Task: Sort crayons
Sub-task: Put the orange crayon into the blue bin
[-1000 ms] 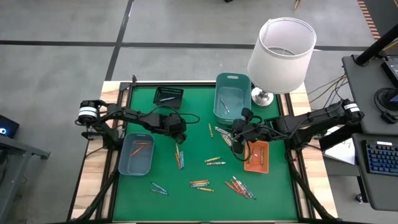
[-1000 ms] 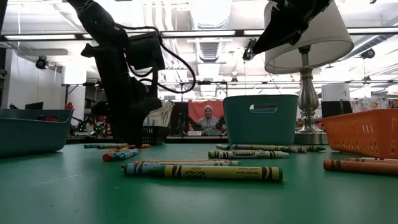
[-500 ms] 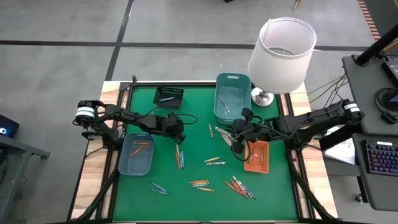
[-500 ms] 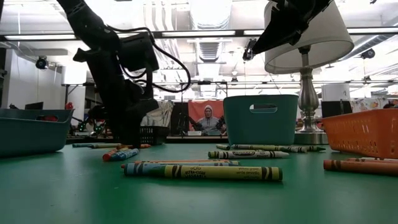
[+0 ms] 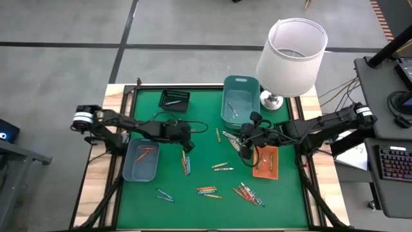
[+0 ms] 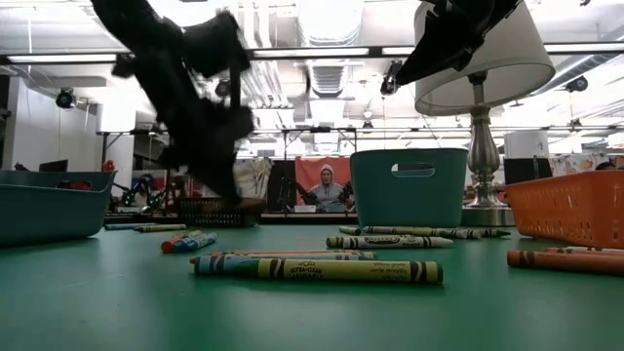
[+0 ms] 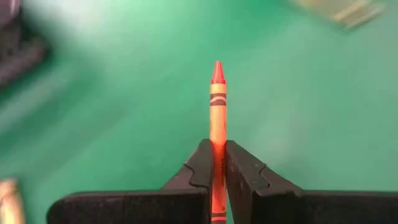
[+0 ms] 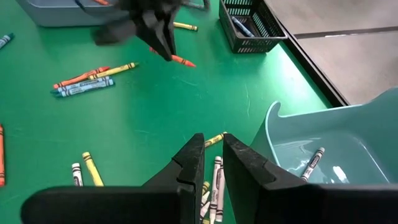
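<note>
Many crayons lie scattered on the green mat, among them a pair (image 5: 187, 162), a group (image 5: 207, 191) and another group (image 5: 248, 193). My left gripper (image 5: 185, 143) hangs just above the mat's left middle, shut on an orange-red crayon (image 7: 217, 106). The right wrist view also shows this crayon (image 8: 180, 60) jutting from the left gripper (image 8: 163, 46). My right gripper (image 8: 213, 149) hovers high beside the teal bin (image 5: 240, 100), its fingers a narrow gap apart with nothing between them. My left gripper pinches the orange-red crayon's blunt rear part (image 7: 217, 163) between its two fingers. The crayon runs along the fingers and sticks out past their tips, point forward (image 7: 217, 70). The fingers slant down toward the mat, and the crayon is lifted clear of it.
A grey-blue tray (image 5: 131, 169) with orange and red crayons sits at the left. A black basket (image 5: 174, 100) stands at the far left, an orange tray (image 5: 266, 162) at the right. A lamp (image 5: 291, 55) stands at the far right corner.
My left gripper has shut on the orange-red crayon, risen from the mat and tipped, taking the crayon up clear of the table.
</note>
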Motion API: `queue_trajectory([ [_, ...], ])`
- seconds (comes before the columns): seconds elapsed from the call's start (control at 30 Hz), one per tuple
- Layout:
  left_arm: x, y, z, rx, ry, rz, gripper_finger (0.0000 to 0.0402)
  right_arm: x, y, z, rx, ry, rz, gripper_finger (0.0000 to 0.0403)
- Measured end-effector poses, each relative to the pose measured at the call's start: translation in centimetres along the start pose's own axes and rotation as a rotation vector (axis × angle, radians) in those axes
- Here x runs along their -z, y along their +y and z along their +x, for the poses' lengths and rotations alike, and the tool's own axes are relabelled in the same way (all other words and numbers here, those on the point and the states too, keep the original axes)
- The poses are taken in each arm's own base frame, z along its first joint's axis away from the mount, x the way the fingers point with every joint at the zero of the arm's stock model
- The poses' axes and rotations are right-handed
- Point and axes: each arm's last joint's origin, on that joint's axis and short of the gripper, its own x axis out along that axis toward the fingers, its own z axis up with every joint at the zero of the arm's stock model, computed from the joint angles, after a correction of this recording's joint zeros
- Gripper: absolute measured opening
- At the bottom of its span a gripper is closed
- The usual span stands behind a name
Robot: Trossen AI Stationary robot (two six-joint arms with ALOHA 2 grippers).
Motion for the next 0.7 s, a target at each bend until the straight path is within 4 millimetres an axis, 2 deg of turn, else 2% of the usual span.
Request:
queue_trajectory([
  [0.23,-2.3,-1.1,-5.6,0.197,-0.283,0.146,0.0001,0.1,0.0,0.0,0.000,0.003,-0.002,0.0048],
  [0.37,-2.6,-1.3,-8.5,0.375,-0.377,0.229,0.0000,0.2,0.0,0.1,0.001,0.006,-0.003,0.0048],
  [0.43,-2.3,-1.0,-10.0,0.460,-0.326,0.213,0.0000,0.2,0.0,0.1,0.001,0.006,-0.003,0.0048],
  [0.5,-1.7,-0.4,-11.6,0.498,-0.201,0.152,0.0000,0.3,0.0,0.1,0.002,0.007,0.003,0.0048],
  [0.7,1.6,1.6,-16.1,0.235,0.185,0.024,0.0000,0.3,0.0,0.1,0.002,0.010,0.003,0.0048],
])
